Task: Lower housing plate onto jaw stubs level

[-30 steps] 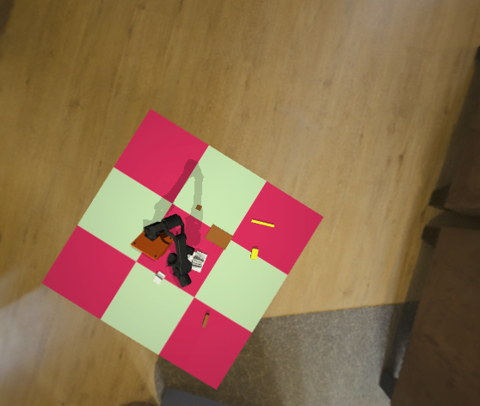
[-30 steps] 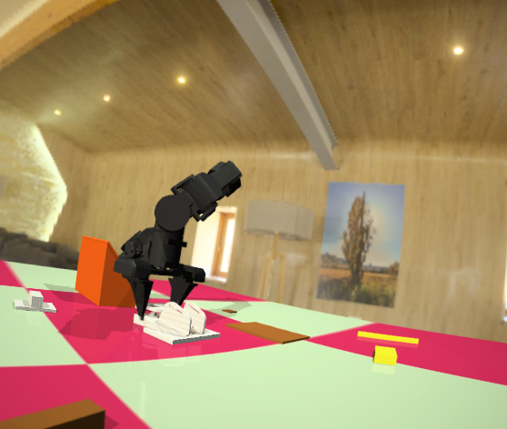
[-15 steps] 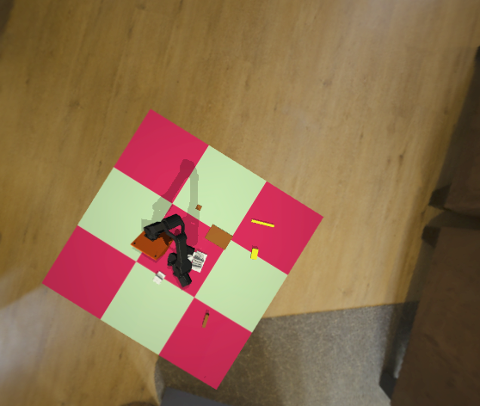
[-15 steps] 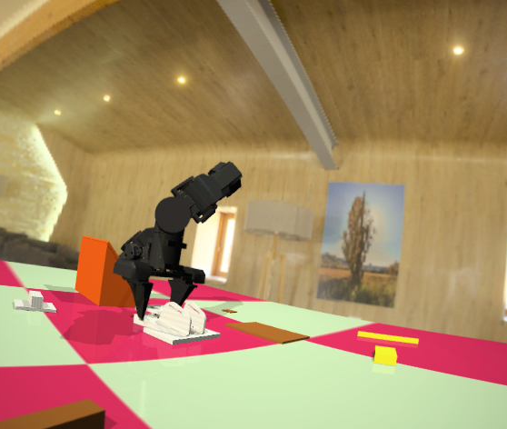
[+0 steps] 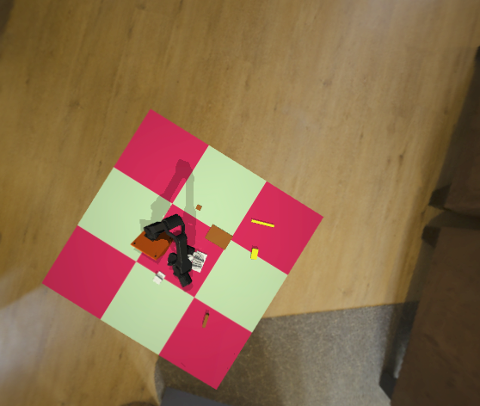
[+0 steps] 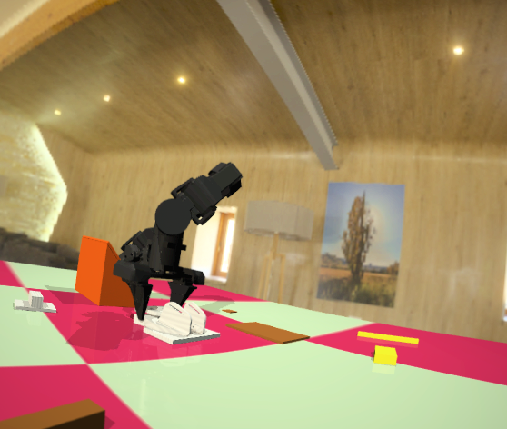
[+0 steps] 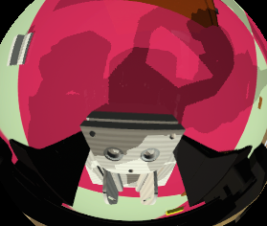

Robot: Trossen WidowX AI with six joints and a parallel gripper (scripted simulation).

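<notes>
The white housing plate (image 7: 131, 140) has two round holes, with what look like pin tops inside them. My gripper (image 7: 132, 133) (image 6: 162, 311) is shut on the housing plate, one black finger at each side. The two white jaws (image 7: 148, 189) (image 6: 173, 319) stick out from the plate side by side. They lie over the white base (image 5: 200, 267) (image 6: 180, 340), which rests on the mat. In the exterior view the fingertips are low at the back of the base. The plate is mostly hidden there, so I cannot tell whether it touches the stubs or sits fully level.
An orange box (image 5: 149, 249) (image 6: 90, 272) stands beside the arm. A small white stepped part (image 5: 158, 277) (image 6: 35, 300) (image 7: 20, 49) lies apart. A brown plate (image 5: 218, 236) (image 6: 267, 333), a yellow bar (image 5: 262, 223) (image 6: 387, 337), a yellow block (image 5: 254, 253) (image 6: 385, 355) and a brown bar (image 5: 206, 319) lie farther off.
</notes>
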